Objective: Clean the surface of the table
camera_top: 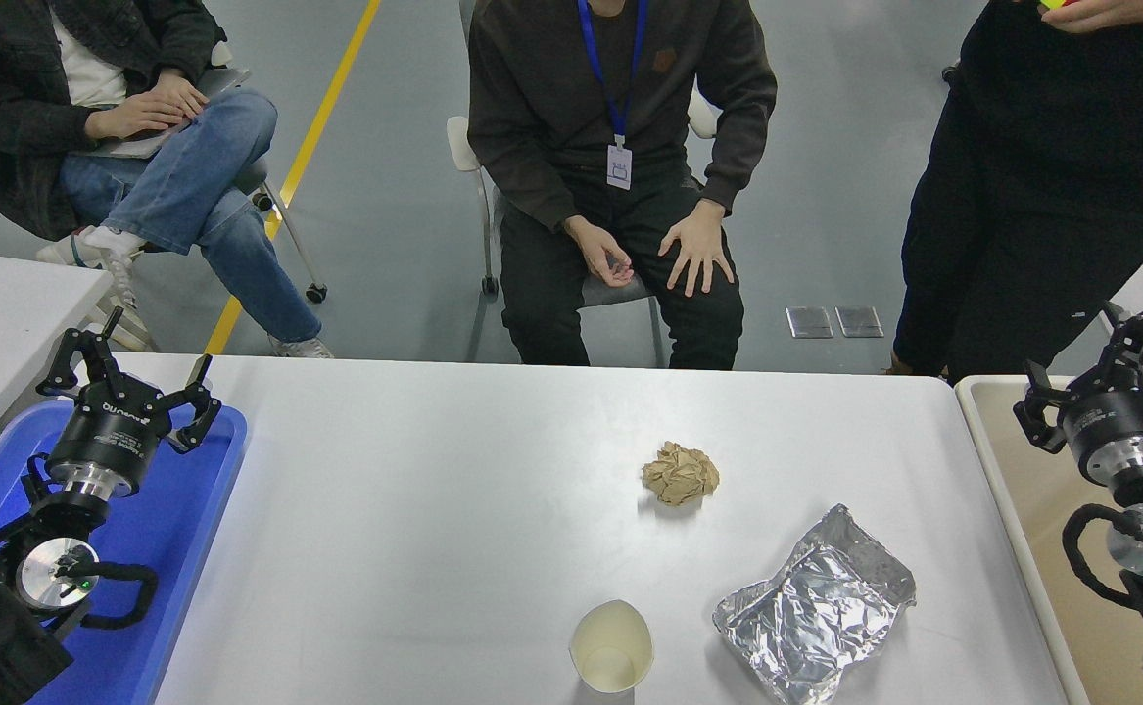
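On the table surface [414,509]: paper wad [680,473], cup [611,646], foil [814,607].

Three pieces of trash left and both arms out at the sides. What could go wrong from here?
The paper cup stands upright at the near table surface edge; a sweeping right gripper might tip it or knock it off. The crumpled foil bag lies flat, so the fingers may slip. The brown paper ball may roll away.

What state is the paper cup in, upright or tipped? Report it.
Upright. The paper cup stands on the table surface with its open mouth facing up; its inside looks empty.
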Controlling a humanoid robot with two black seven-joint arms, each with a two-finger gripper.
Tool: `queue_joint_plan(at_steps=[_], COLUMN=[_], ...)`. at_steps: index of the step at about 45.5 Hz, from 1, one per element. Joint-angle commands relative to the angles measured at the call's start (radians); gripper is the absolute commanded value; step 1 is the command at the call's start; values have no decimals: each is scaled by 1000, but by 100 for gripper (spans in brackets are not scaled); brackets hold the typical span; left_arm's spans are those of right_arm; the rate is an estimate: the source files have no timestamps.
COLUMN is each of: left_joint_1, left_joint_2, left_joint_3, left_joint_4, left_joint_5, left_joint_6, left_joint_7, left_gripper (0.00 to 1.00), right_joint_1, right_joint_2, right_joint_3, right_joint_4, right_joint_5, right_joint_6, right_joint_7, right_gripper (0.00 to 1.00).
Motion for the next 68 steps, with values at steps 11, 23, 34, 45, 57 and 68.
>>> queue_joint_plan(at_steps=[11,23,34,45,57,68], left_joint_1=[0,0,0,0,0,0], left_joint_2=[0,0,0,0,0,0], left_joint_3=[-1,-1,-1,-1,-1,-1], left_joint_4=[0,0,0,0,0,0], left_joint_5=[0,0,0,0,0,0], left_joint_6=[0,0,0,0,0,0], left_joint_7=[0,0,0,0,0,0], left_gripper=[100,100,100,100,100,100], right_joint_1=[8,11,11,11,11,11], right_joint_2=[0,0,0,-1,-1,-1], right_joint_3=[0,0,-9,-12,-15,-15], right_joint_4=[0,0,0,0,0,0], right_joint_5=[0,12,77,77,78,78], right_joint_6=[-2,-1,4,1,1,2], right_joint_7=[0,0,0,0,0,0], right_gripper=[99,99,99,99,99,99])
